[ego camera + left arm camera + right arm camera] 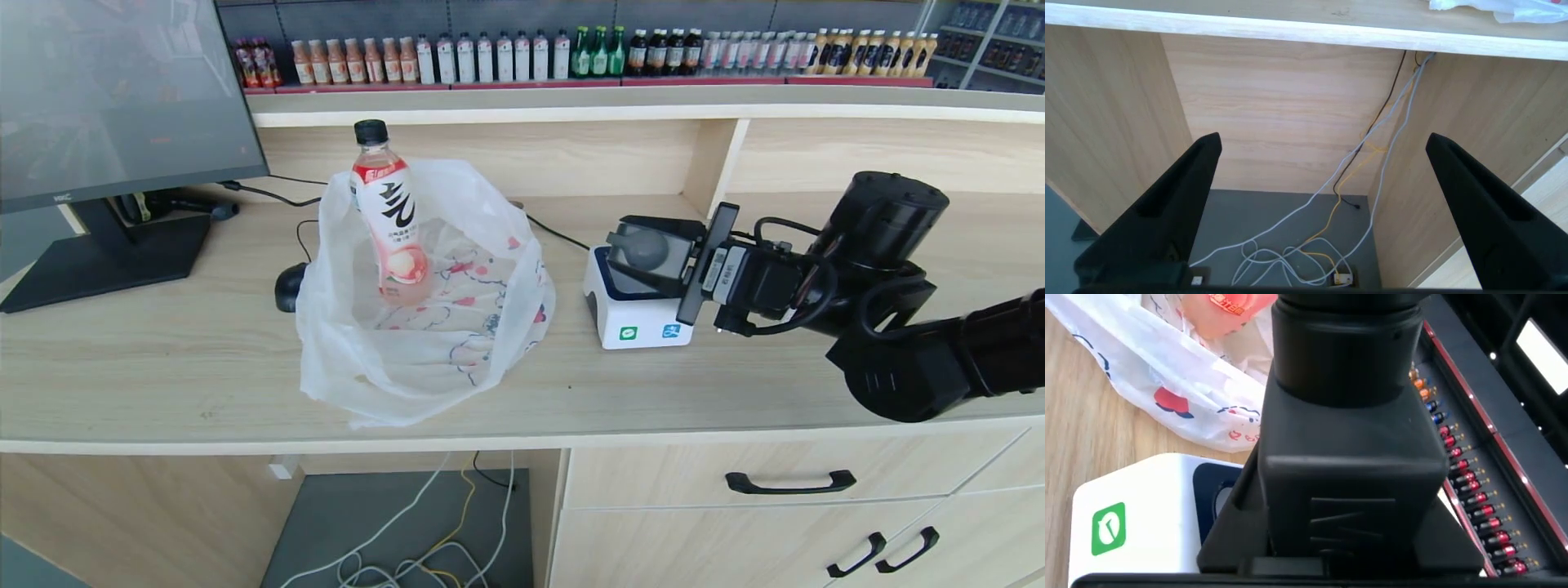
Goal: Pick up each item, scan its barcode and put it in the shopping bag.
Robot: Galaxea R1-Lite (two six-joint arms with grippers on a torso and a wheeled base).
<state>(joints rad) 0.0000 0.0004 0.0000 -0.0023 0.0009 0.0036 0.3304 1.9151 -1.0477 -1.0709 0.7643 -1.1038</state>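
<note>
Bottle [392,220] (qty 1) stands upright inside shopping bag [498,327], centre-left of frame: bagged. My right claw [663,255] sits over scanner [645,331], centre-right. Dark block [1347,441] hides its grip, so state not determinable. Left claw [1323,143] released, spread wide below counter [1290,28] edge. Judged step: scan. Next req. barcode facing scanner window, then transfer to bag mouth. Count: 1 bag, 1 scanner.

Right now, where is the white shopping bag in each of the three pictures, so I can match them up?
Head view: shopping bag stands open mid-counter, left of the white scanner box.
Left wrist view: shopping bag peeks above the counter's front edge, seen from below.
Right wrist view: shopping bag lies just beyond the scanner box.
Shared landmark: the wooden counter.
</note>
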